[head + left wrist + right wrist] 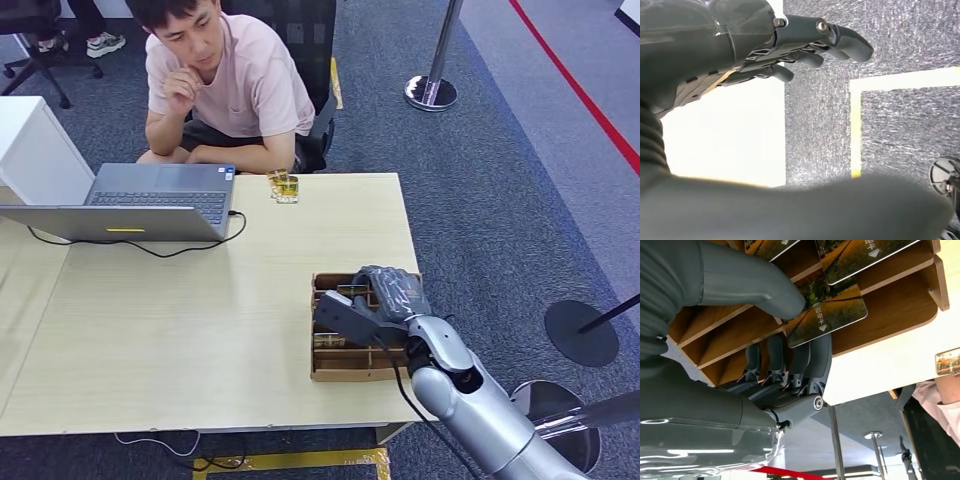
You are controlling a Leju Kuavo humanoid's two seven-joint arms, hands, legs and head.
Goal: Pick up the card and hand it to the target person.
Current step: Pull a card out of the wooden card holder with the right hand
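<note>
Right hand (pixel 791 365) in the slotted wooden holder (pixel 900 315): thumb (pixel 753 282) on top of card (pixel 828 315), fingers (pixel 817 365) under it, pinching. Left hand (pixel 764 45) hangs loose, fingers apart, holding nothing.

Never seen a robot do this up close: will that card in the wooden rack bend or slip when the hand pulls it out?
The card looks thin, flat and probably stiff, so it should slide out without flopping. Its glossy face may be slippery under the thumb. Being so light, it could drag against the wooden rack only slightly.

Silver right arm (pixel 483 405), black cable, dark grey right hand (pixel 377 300), grey ribbed wrist cover (pixel 659 295)
</note>
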